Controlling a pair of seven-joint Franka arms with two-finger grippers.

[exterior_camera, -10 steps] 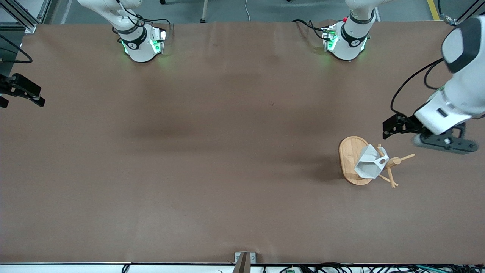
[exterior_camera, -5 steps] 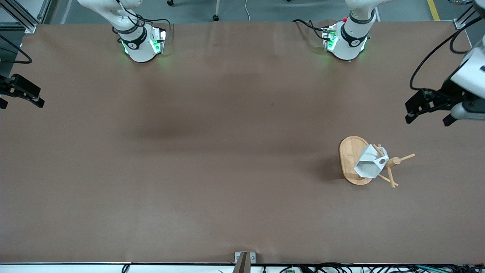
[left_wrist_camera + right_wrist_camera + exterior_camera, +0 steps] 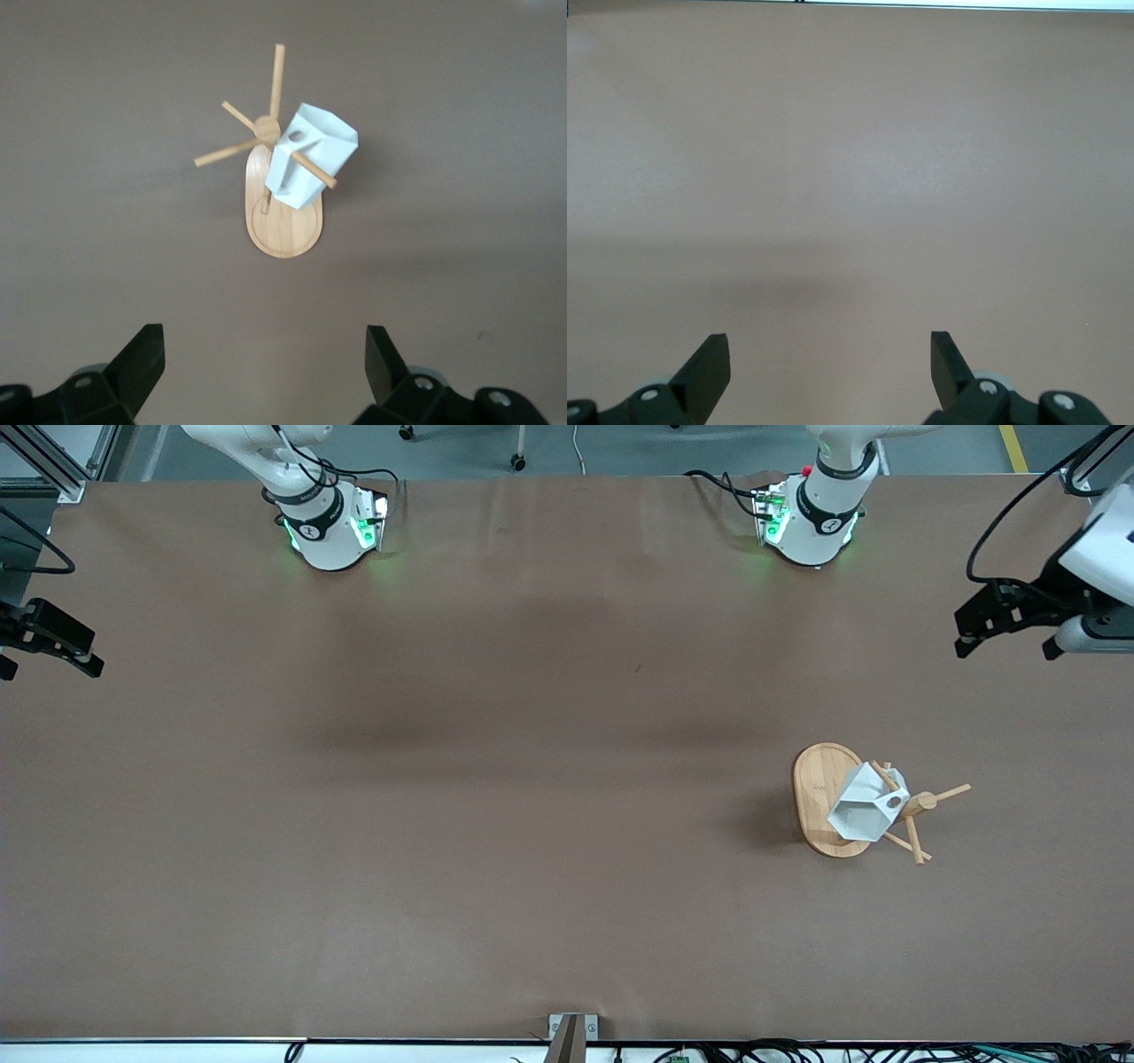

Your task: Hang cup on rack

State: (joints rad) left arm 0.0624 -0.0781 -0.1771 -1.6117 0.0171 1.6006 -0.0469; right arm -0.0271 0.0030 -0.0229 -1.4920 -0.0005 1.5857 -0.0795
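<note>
My left gripper [image 3: 262, 363] is hanging in the air above the table [image 3: 496, 797] at the left arm's end, its fingers [image 3: 142, 359] spread wide apart and holding nothing. From its wrist view I am looking down on the rack [image 3: 283, 190], which is standing upright on its oval base. The cup [image 3: 310, 164] is hanging on the rack, one of the thin pegs passing through the hole in its handle tab, and its white faceted body is tilting over the base. In the front view the rack [image 3: 828, 802] is sitting toward the left arm's end of the table, with the cup [image 3: 864, 806] resting against the post. My right gripper [image 3: 829, 363] is waiting over bare table at the right arm's end, fingers [image 3: 709, 359] equally wide and gripping nothing.
</note>
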